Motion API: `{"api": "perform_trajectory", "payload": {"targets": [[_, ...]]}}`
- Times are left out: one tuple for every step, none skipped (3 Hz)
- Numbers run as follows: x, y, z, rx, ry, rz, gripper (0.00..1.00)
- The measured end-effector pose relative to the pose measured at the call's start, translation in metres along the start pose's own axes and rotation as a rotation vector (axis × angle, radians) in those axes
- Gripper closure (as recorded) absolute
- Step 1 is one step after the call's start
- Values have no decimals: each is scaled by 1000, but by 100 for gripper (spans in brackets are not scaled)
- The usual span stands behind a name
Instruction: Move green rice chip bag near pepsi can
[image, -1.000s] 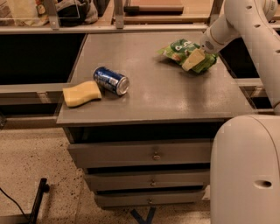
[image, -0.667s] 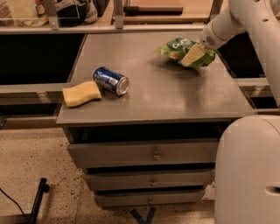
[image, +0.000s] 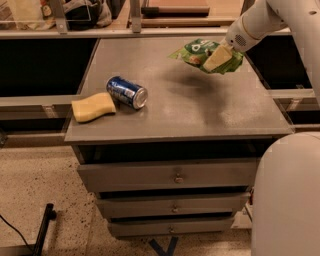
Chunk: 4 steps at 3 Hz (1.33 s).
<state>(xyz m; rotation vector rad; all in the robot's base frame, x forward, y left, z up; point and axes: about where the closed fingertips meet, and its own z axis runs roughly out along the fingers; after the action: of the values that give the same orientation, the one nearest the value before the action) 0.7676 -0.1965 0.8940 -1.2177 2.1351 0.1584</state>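
gripper (image: 220, 58) fingers clamped on green rice chip bag (image: 194, 50) — bag held above table (image: 210, 117), pepsi can (image: 127, 92) on its side, well left of fingers, just beside yellow sponge (image: 93, 106)

My gripper (image: 220, 56) hangs above the far right of the grey table (image: 200, 117), clamped on the green rice chip bag (image: 196, 50), which is off the surface. The pepsi can (image: 127, 92) lies on its side front left, just beside the yellow sponge (image: 93, 106).
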Motion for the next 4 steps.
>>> {"api": "perform_trajectory", "payload": {"targets": [[-18, 20, -7, -11, 11, -17, 100], [-35, 47, -10, -28, 23, -36, 100], [-47, 70, -7, -42, 28, -50, 100], [-54, 88, -1, -61, 22, -51, 82]]}}
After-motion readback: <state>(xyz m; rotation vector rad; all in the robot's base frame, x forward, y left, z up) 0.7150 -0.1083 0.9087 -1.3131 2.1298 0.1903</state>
